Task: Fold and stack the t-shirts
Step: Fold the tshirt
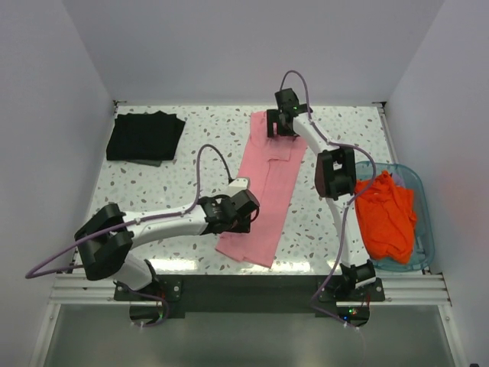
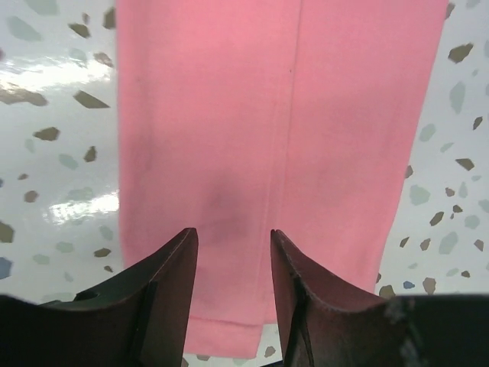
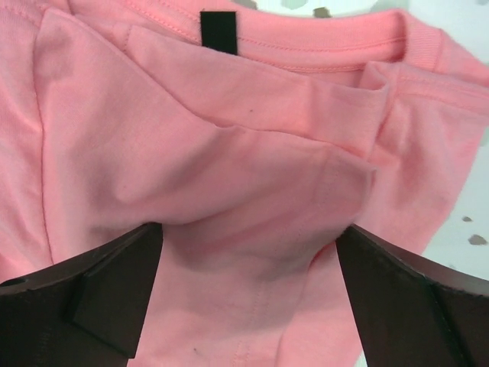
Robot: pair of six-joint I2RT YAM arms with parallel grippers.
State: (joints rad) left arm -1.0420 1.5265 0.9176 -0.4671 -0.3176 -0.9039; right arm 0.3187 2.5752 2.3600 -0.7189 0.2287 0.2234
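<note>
A pink t-shirt (image 1: 263,187), folded into a long strip, lies down the middle of the table. My left gripper (image 1: 250,214) is open over its near end; in the left wrist view the fingers (image 2: 182,264) stand apart above the pink cloth (image 2: 283,115) near its hem. My right gripper (image 1: 279,130) is open wide over the collar end; the right wrist view shows the collar with a black tag (image 3: 219,30) and a raised fold of cloth (image 3: 252,176) between the jaws. A folded black t-shirt (image 1: 145,136) lies at the back left. Orange-red shirts (image 1: 386,214) are heaped at the right.
A teal see-through tub (image 1: 422,229) at the right edge holds the orange-red shirts. White walls close in the speckled table (image 1: 191,164) at the back and both sides. The right arm's elbow (image 1: 335,172) hangs between the pink shirt and the tub.
</note>
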